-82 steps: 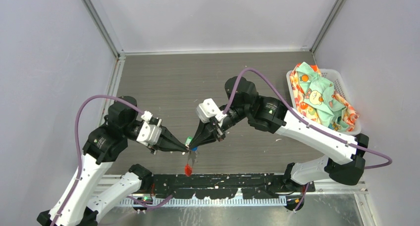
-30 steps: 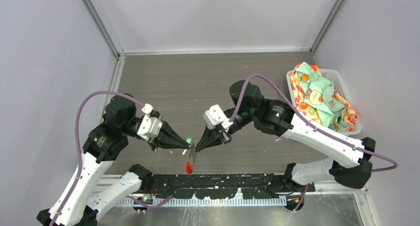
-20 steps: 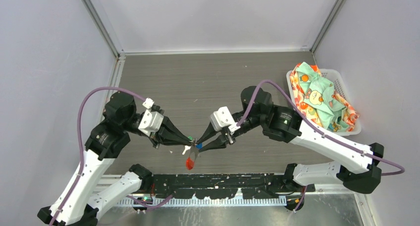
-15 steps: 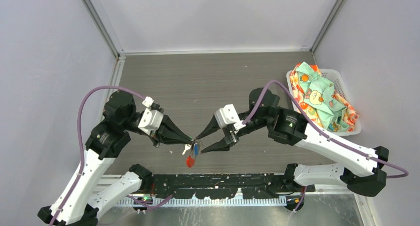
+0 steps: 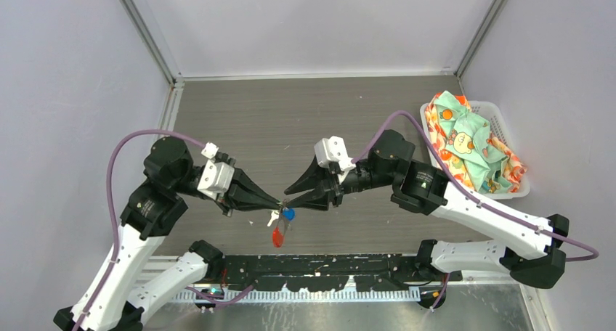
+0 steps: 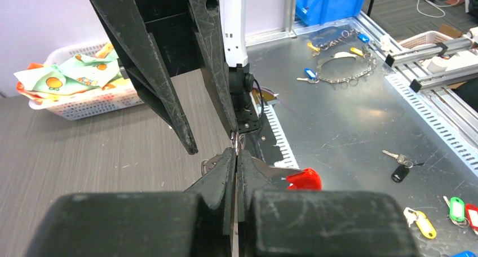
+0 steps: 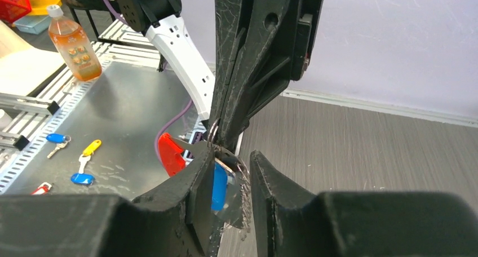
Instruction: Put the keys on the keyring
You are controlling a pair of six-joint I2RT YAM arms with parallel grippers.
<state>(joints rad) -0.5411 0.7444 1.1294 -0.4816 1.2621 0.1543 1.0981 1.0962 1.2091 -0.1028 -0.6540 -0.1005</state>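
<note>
My left gripper (image 5: 280, 203) is shut on the keyring's thin wire ring (image 6: 238, 140) and holds it above the table near the front edge. The silvery chain (image 7: 243, 190) and the red loop (image 5: 277, 236) hang below it; the red loop also shows in the left wrist view (image 6: 304, 179). A blue-headed key (image 5: 289, 215) hangs from the ring. A silver key blade (image 5: 272, 218) hangs beside it; no green head shows. My right gripper (image 5: 290, 198) is open, its jaws on either side of the blue key (image 7: 218, 186) and chain, its fingertips (image 6: 189, 147) close to the left gripper's tips.
A white basket (image 5: 508, 128) full of patterned cloth stands at the table's right edge. The black rail (image 5: 327, 264) runs along the front edge just below the hanging keyring. Walls close the back and both sides.
My right gripper has opened and let go. The blue key now hangs from the ring. The right arm drew back to the right, then closed in again. The green head is no longer visible.
</note>
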